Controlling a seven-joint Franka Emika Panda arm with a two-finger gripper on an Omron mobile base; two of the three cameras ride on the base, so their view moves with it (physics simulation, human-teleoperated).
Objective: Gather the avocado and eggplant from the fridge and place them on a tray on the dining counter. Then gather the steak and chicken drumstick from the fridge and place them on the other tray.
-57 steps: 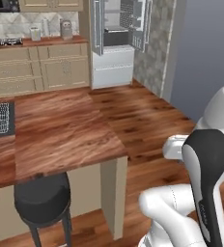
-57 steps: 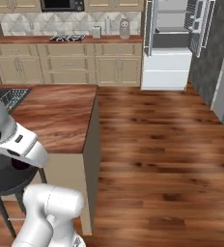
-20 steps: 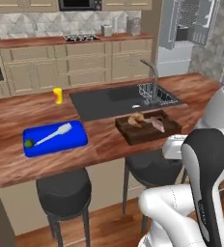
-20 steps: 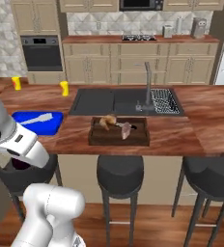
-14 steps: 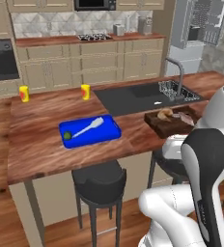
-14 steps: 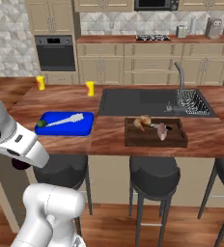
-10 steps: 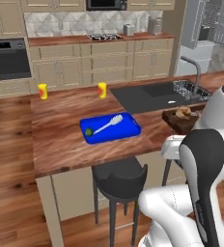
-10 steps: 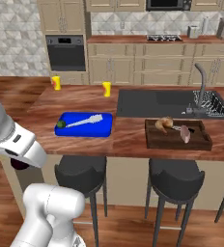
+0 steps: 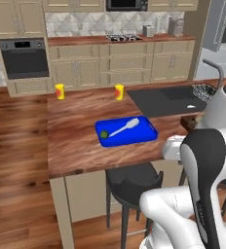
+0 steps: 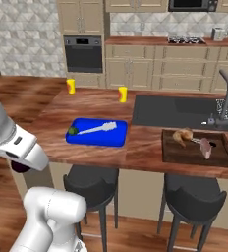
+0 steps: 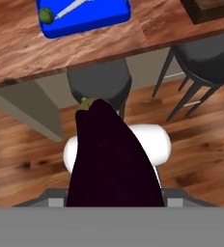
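Observation:
My gripper (image 11: 115,194) is shut on the dark purple eggplant (image 11: 111,159), which points with its green stem toward the dining counter below. In the right base view a bit of the eggplant (image 10: 19,167) shows under my hand at the left. The blue tray (image 10: 111,139) (image 9: 145,134) (image 11: 119,13) lies on the counter with the small green avocado (image 10: 72,131) (image 9: 104,134) (image 11: 46,15) at its left end. To the right, the brown tray (image 10: 185,153) carries the chicken drumstick (image 10: 182,136) and the steak (image 10: 205,147).
A white elongated object (image 10: 97,129) lies on the blue tray. Two yellow cups (image 10: 71,86) (image 10: 123,94) stand at the counter's far side. A sink (image 10: 175,110) with faucet (image 10: 226,93) is behind the brown tray. Black stools (image 10: 90,184) (image 10: 194,194) stand below the counter edge.
The base has driven sideways along the counter, so the whole picture shifted. The blue tray now sits near the middle of the views and the brown tray lies further right.

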